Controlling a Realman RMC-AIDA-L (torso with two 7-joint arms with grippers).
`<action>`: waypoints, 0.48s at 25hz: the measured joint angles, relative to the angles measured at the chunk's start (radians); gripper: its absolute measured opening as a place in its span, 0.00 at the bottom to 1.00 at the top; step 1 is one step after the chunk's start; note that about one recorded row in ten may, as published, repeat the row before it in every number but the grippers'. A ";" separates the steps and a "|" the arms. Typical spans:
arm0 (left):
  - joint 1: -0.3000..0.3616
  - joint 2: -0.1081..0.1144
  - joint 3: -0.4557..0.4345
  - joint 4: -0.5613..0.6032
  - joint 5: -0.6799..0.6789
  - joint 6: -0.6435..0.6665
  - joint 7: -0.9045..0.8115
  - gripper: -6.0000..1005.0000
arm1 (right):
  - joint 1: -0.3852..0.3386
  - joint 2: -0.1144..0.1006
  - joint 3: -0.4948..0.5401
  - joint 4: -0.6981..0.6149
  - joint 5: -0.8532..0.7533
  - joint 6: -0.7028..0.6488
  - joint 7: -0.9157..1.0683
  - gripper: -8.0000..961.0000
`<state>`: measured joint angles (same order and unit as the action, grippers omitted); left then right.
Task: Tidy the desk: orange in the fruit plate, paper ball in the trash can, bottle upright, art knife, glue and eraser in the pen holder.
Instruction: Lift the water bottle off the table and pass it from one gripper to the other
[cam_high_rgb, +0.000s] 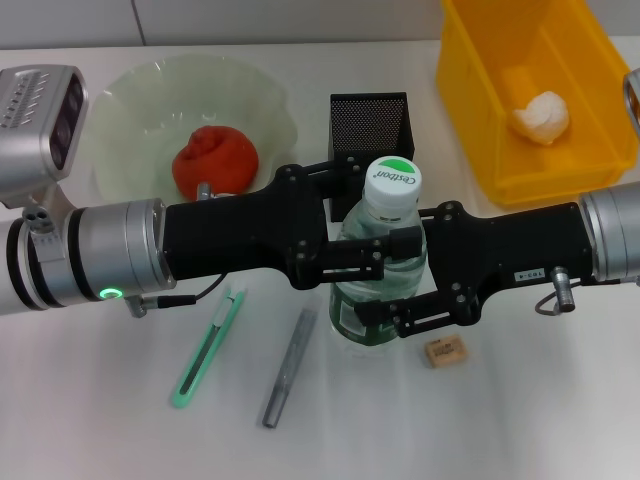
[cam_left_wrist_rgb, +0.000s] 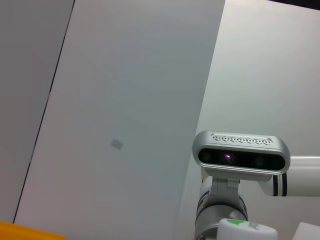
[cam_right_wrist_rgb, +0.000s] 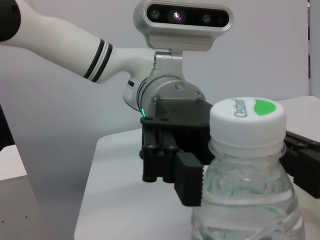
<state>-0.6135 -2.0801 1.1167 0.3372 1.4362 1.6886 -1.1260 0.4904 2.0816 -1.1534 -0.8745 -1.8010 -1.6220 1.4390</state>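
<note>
Bottle (cam_high_rgb: 385, 262) held upright above surface (cam_high_rgb: 520, 420), between both grippers. Left gripper (cam_high_rgb: 372, 262) and right gripper (cam_high_rgb: 392, 300) both clamping bottle from opposite sides, likely steadying it. Art knife (cam_high_rgb: 208, 347), glue (cam_high_rgb: 289, 368), eraser (cam_high_rgb: 443, 352) lying just below grippers, awaiting pen holder (cam_high_rgb: 368, 122).

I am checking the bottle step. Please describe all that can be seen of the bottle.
The bottle is clear ribbed plastic with a dark green label and a white cap with a green mark. It is held upright above the desk, in front of the pen holder. The left tool and the right tool grip its body from opposite sides.
</note>
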 joint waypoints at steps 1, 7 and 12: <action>0.000 0.000 0.000 -0.001 0.000 0.000 0.000 0.78 | 0.000 0.000 0.000 0.001 0.000 0.000 0.000 0.80; 0.003 0.000 0.000 -0.002 -0.001 -0.002 0.000 0.77 | 0.000 0.000 -0.001 0.001 0.000 0.000 0.000 0.80; 0.006 0.000 0.000 0.002 -0.002 -0.002 0.000 0.76 | 0.000 0.001 -0.002 0.002 0.000 0.000 0.000 0.80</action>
<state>-0.6075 -2.0800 1.1167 0.3389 1.4342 1.6870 -1.1260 0.4909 2.0826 -1.1551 -0.8720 -1.8007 -1.6224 1.4389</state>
